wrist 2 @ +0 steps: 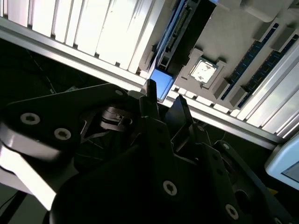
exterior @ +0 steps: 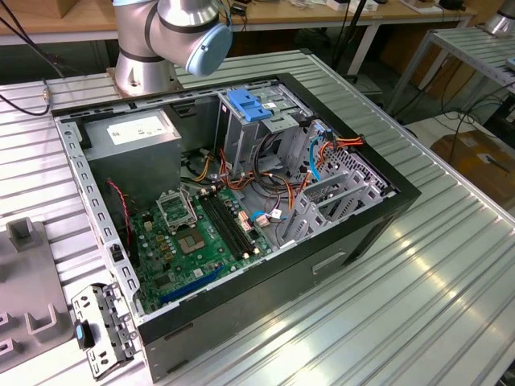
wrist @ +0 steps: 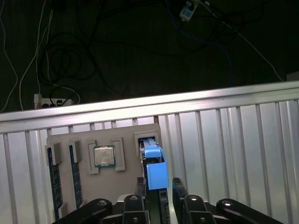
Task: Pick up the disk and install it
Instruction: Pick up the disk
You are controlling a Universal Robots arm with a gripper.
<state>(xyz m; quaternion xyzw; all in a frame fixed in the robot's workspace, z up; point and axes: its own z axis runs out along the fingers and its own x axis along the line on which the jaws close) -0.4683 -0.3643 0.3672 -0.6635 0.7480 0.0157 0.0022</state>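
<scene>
Disk (wrist: 155,168) sits directly between the jaws of the gripper (wrist: 159,181), blue carrier end nearest the wrist. It stands on edge in a slot of the grey parts tray (wrist: 126,140).

- Jaws: parted, one on each side of the blue end. A sliver of gap shows on one side, so I judge them not yet clamped.
- Axis: in both wrist views the disk's thin edge runs straight away from the gripper. Its flat faces are turned toward the two jaws (a squeeze would land on the faces).
- Just beside the slot, in the same tray: a processor chip (wrist: 103,156), then memory sticks (wrist: 52,172).
- Tray rests on the ribbed aluminium table (wrist: 233,140).
- Farther off, in the exterior view: an open computer case (exterior: 241,297) lies on its side, motherboard exposed.
</scene>
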